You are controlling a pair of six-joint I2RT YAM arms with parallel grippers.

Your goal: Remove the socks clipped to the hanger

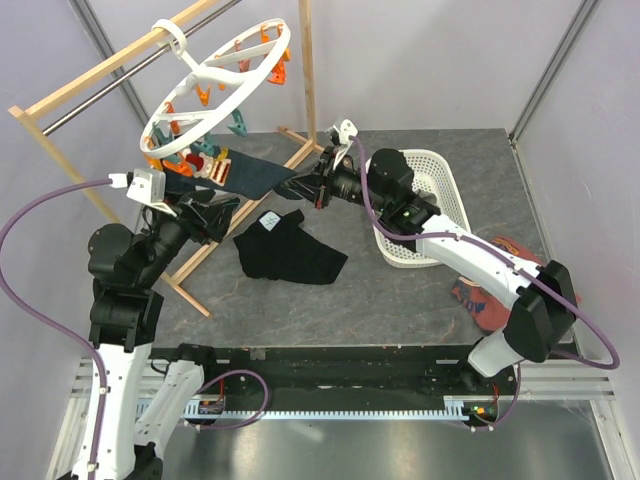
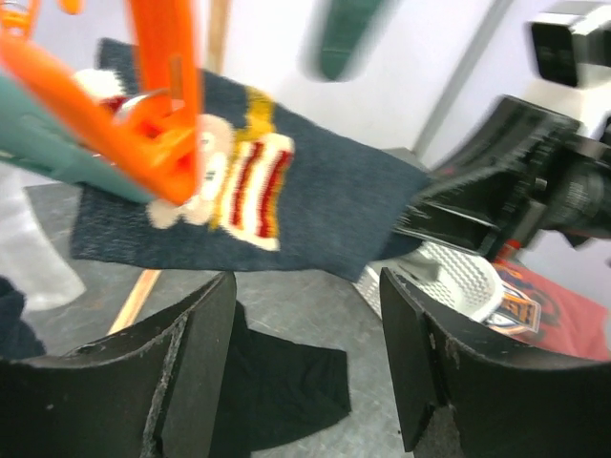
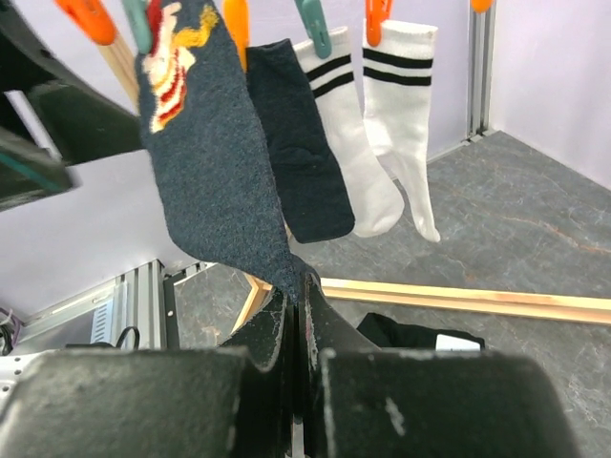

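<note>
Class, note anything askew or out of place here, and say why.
The hanger hangs steeply tilted; the navy sock pegged to it is stretched sideways by the right gripper pinching its toe. A black garment lies crumpled on the table.

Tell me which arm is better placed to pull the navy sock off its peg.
Right: the right gripper is shut on the free end of the navy sock; the left gripper is open below its cuff, holding nothing.
</note>
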